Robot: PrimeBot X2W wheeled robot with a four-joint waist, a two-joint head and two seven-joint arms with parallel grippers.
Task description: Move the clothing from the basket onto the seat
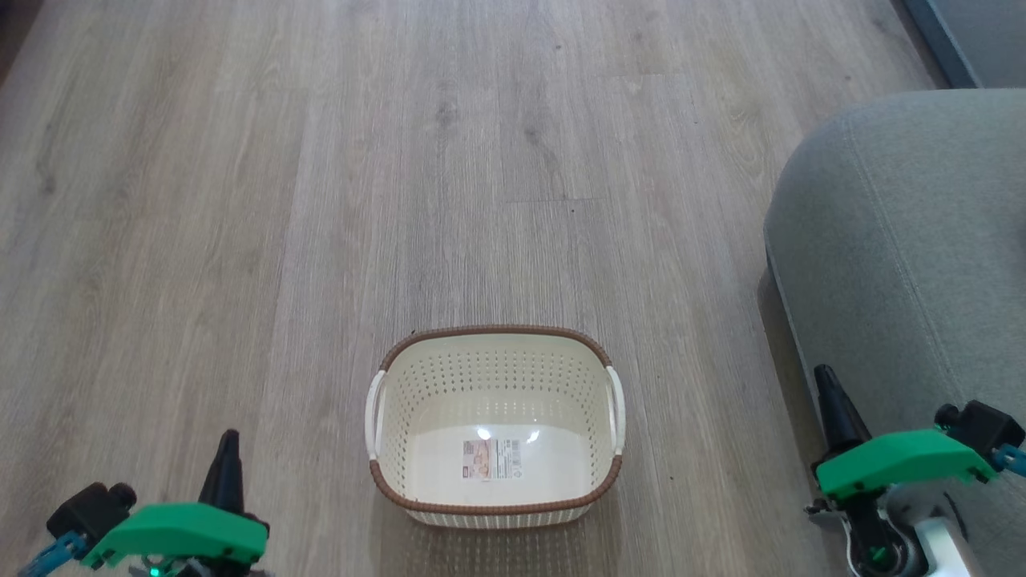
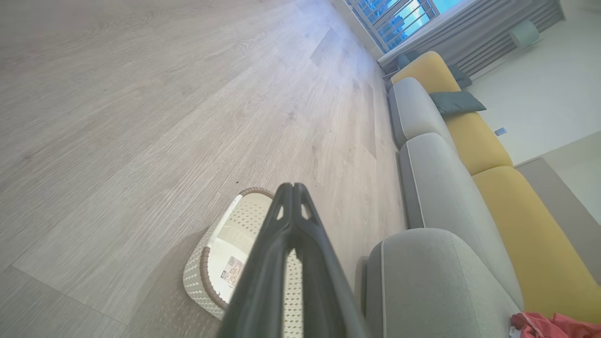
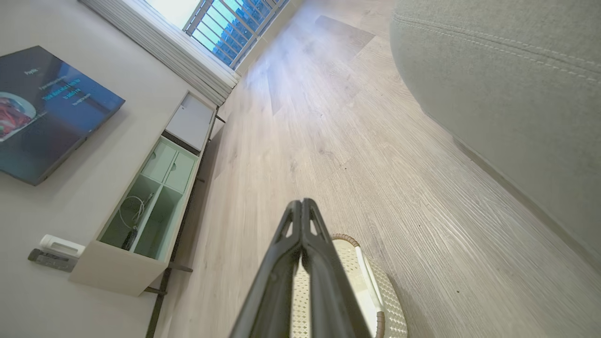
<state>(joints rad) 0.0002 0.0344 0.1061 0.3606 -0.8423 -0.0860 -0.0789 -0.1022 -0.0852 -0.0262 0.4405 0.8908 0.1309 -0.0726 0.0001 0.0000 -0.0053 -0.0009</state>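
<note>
The left pincer (image 1: 229,449) sits at 7 o'clock in the head view, its two dark fingers pressed together into one point with nothing between them; its own wrist view shows the tips meeting flush. The right pincer (image 1: 827,381) sits at 4 o'clock, likewise pressed together and holding nothing, its tip lying over the near edge of the seat (image 1: 906,240). Between the two pincers, at 6 o'clock and apart from both, the oval cream basket (image 1: 497,330) stands upright on the wood-look floor (image 1: 321,200), its brown rim and white side handles plain to see, and a small label (image 1: 490,459) lies on its bare glossy bottom. The grey-green seat fills the 3 o'clock side, its rounded corner and stitched seams facing the basket, with a strip of floor between them. In the left wrist view the clothing (image 2: 554,326), a crumpled bright red heap, lies at 5 o'clock on the near end of the seat, against the yellow back cushions (image 2: 530,234), well apart from the basket. Farther along the sofa, toward 1 o'clock, a dark teal pillow (image 2: 455,101) leans on the cushions. The right wrist view shows a wall-mounted television (image 3: 47,108) at 9 o'clock, a pale green open cabinet (image 3: 155,202) beneath it, and a barred window (image 3: 235,28) at 11 o'clock.
</note>
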